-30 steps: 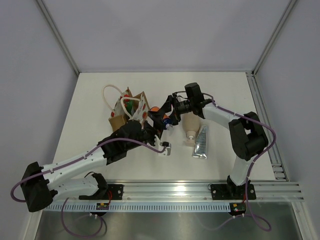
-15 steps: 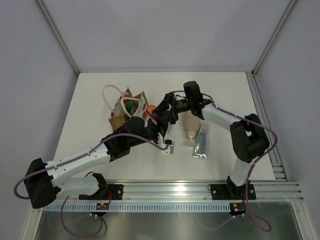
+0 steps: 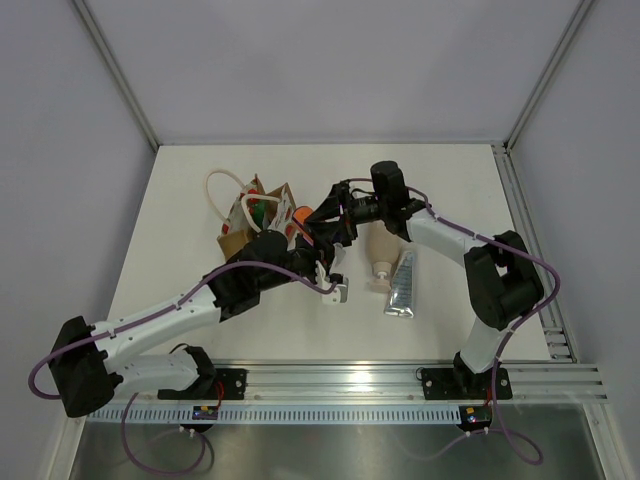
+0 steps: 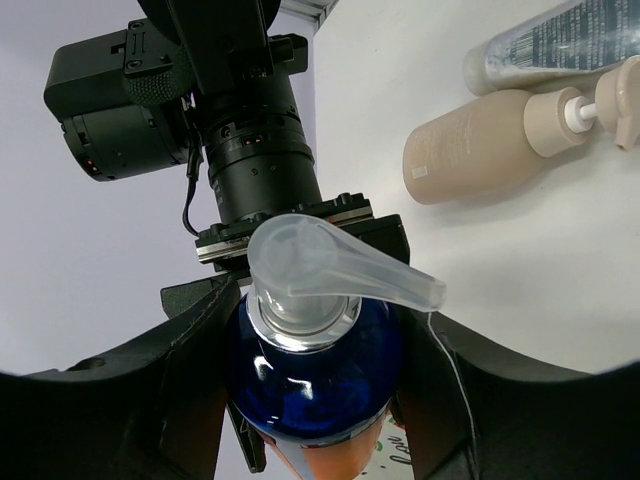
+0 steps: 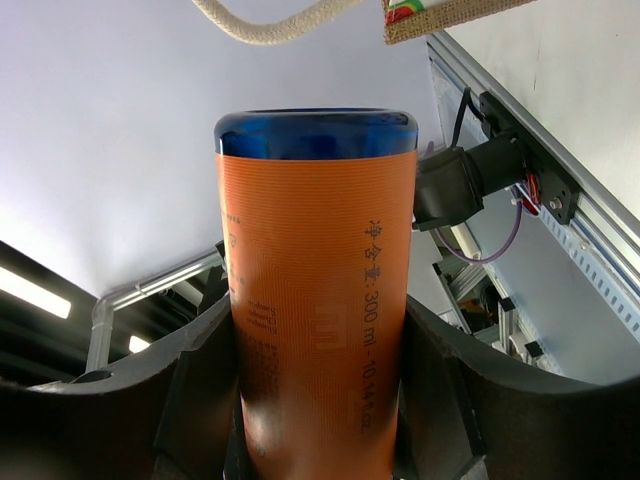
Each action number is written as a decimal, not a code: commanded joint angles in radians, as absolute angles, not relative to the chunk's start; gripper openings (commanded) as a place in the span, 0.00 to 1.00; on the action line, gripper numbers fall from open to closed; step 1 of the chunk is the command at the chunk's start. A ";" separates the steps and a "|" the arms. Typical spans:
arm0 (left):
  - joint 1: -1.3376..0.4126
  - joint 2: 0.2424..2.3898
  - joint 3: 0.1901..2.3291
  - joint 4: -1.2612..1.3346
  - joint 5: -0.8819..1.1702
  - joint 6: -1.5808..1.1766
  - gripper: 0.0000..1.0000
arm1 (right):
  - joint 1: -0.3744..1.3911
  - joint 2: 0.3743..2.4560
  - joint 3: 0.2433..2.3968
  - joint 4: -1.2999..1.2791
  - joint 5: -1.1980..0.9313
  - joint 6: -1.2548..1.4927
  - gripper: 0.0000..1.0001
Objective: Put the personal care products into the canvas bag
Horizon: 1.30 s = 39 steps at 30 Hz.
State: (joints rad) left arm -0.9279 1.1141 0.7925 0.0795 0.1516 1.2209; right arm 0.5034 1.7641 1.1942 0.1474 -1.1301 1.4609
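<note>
The orange bottle (image 3: pixel 302 215), with a blue shoulder and clear pump (image 4: pixel 330 265), hangs above the table just right of the canvas bag (image 3: pixel 243 228). My right gripper (image 3: pixel 324 222) is shut on its orange body (image 5: pixel 315 290). From the near side my left gripper (image 3: pixel 316 242) is closed on the blue shoulder (image 4: pixel 315 350), with a finger pressed against each side. A green bottle (image 3: pixel 258 210) shows inside the bag. The beige bottle (image 3: pixel 380 255) and the silver tube (image 3: pixel 403 282) lie on the table to the right.
The bag's white rope handle (image 3: pixel 222 190) loops out to its far left, and a rope (image 5: pixel 260 25) hangs just above the bottle's base. The beige bottle (image 4: pixel 470 150) and tube (image 4: pixel 560 45) lie side by side. A metal rail (image 3: pixel 400 380) runs along the near edge.
My left gripper has come up to the orange bottle and closed from wide open onto its shoulder. The right gripper with the bottle has risen slightly.
</note>
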 commanded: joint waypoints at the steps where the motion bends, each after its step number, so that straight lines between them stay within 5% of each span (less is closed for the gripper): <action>1: -0.911 1.109 0.853 0.103 0.158 1.198 0.00 | 0.517 1.671 1.203 0.233 -1.213 1.505 0.00; 4: -0.910 1.097 0.862 0.100 0.172 1.181 0.00 | 0.515 1.677 1.210 0.227 -1.212 1.480 0.02; 14: -0.888 1.035 0.845 0.120 0.222 1.105 0.00 | 0.514 1.723 1.209 0.293 -1.221 1.488 0.59; 21: -0.850 1.045 0.824 0.170 0.230 1.086 0.00 | 0.514 1.715 1.183 0.290 -1.215 1.486 0.84; 39: -0.718 1.048 0.815 0.308 0.232 0.970 0.00 | 0.515 1.743 1.190 0.183 -1.219 1.382 0.97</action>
State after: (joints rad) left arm -0.7876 1.0821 0.7975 0.0628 0.3126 0.9817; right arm 0.5076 1.7584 1.1698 0.2031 -1.1213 1.4498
